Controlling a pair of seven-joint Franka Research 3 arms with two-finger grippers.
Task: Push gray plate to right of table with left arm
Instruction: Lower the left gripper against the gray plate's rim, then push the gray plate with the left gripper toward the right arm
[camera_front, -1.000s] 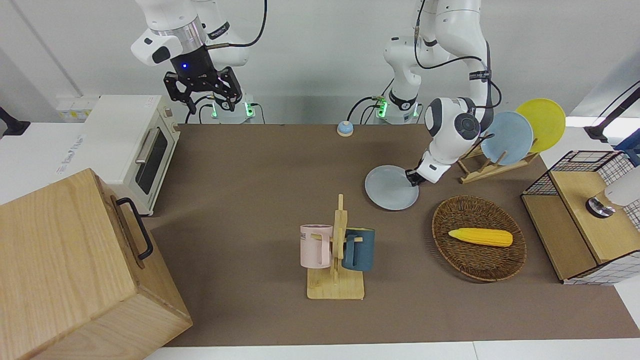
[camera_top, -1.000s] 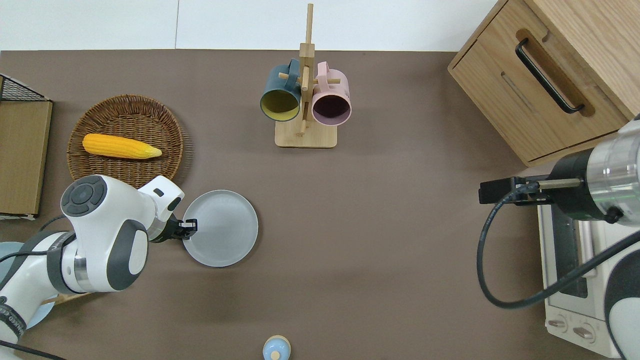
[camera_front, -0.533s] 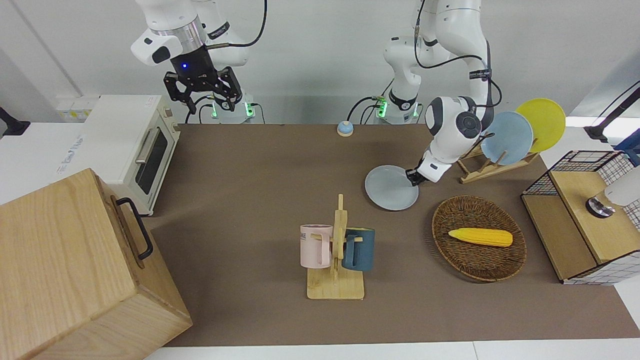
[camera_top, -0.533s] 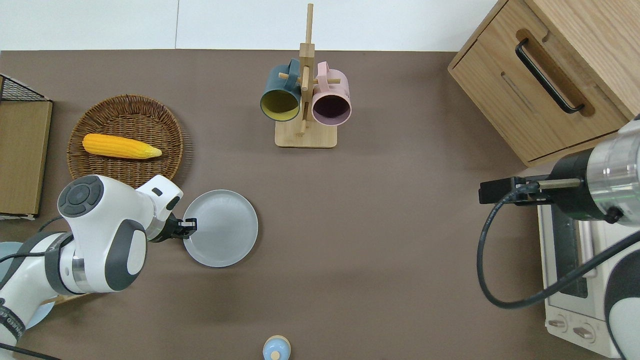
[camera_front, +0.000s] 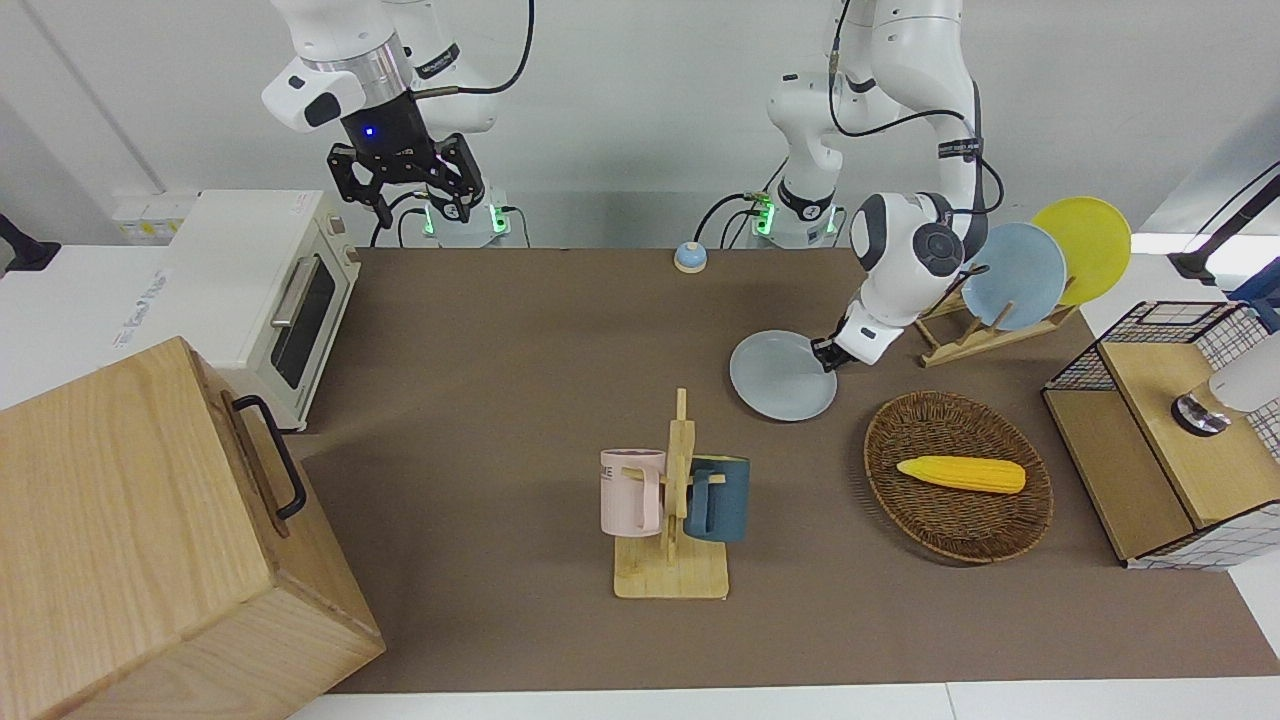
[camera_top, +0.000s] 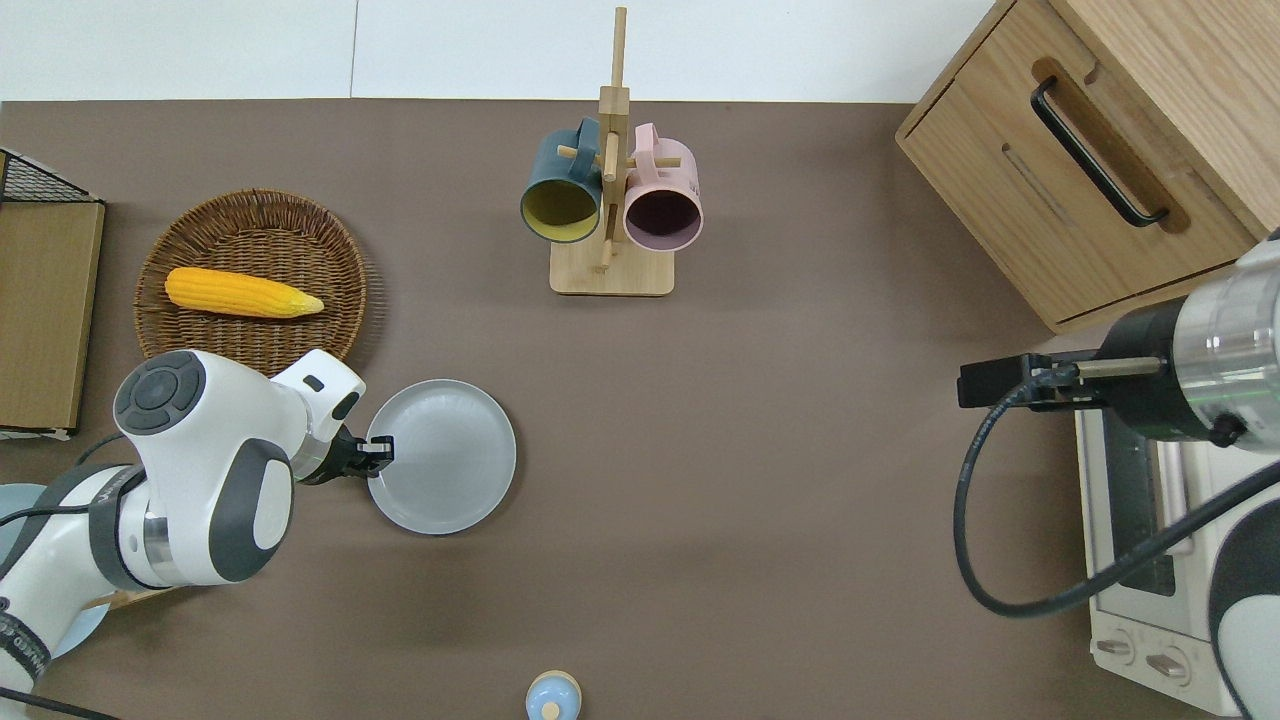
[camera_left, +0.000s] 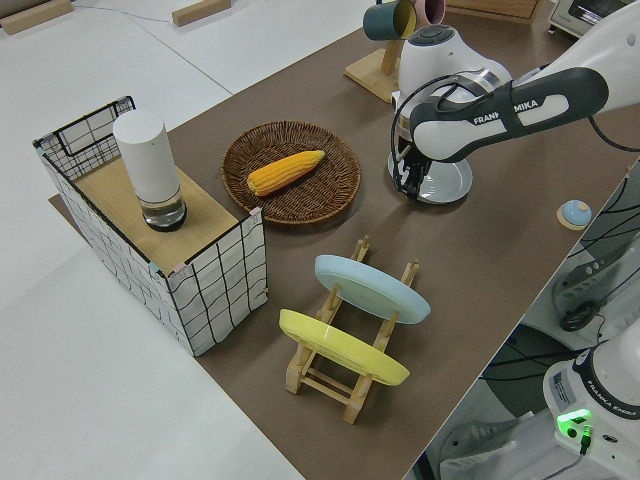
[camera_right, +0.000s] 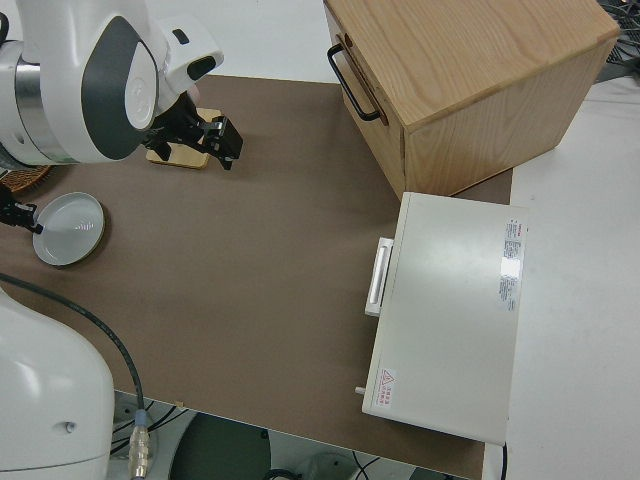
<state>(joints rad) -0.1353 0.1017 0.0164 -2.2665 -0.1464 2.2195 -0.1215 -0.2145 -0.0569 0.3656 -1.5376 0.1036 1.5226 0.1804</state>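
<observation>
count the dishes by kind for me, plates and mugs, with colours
Plates: 3, the gray plate flat on the table, a light blue plate and a yellow plate on the wooden rack.
Mugs: 2, a pink mug and a dark blue mug on the mug rack.
Total: 5

left arm (camera_left: 520, 100): "FRANKA EMIKA" | robot base (camera_left: 600, 400): "FRANKA EMIKA"

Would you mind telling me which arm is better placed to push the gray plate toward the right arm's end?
Left: the left gripper is already at the gray plate's rim on the side toward its own end. The right arm is parked.
</observation>
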